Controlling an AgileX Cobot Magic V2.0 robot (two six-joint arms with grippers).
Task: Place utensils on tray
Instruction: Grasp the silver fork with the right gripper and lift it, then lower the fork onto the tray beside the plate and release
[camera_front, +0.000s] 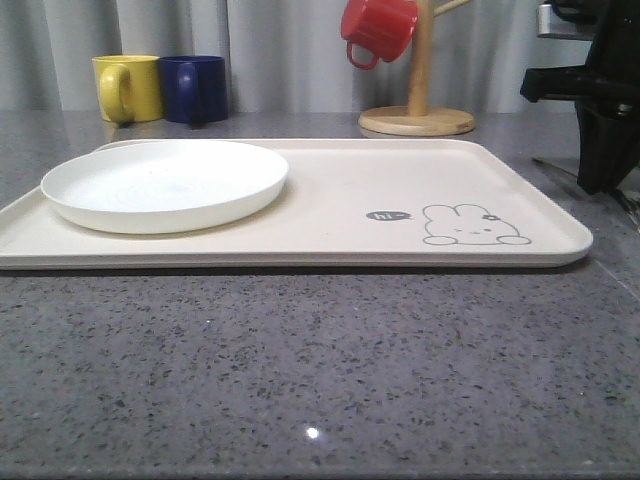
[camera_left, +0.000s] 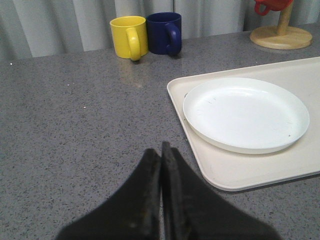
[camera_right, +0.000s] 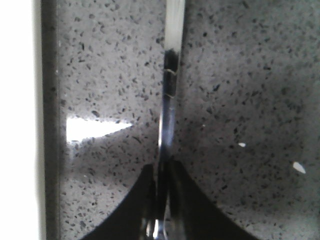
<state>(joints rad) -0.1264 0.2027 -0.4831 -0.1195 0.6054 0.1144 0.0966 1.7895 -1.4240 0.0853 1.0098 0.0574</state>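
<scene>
The cream tray (camera_front: 340, 205) with a grey rabbit drawing lies across the middle of the counter. A slim shiny silver utensil handle (camera_right: 170, 75) runs out from between the fingers of my right gripper (camera_right: 162, 169), which is shut on it, low over the speckled counter beside the tray's edge (camera_right: 17, 125). I cannot tell which utensil it is. In the front view the right gripper (camera_front: 600, 178) points down just past the tray's right end. My left gripper (camera_left: 161, 148) is shut with nothing in it, over bare counter to the left of the tray (camera_left: 235, 172).
A white plate (camera_front: 165, 185) rests on the tray's left half. A yellow mug (camera_front: 127, 88) and a blue mug (camera_front: 195, 88) stand at the back left. A red mug (camera_front: 378, 30) hangs on a wooden stand (camera_front: 417, 120) behind the tray.
</scene>
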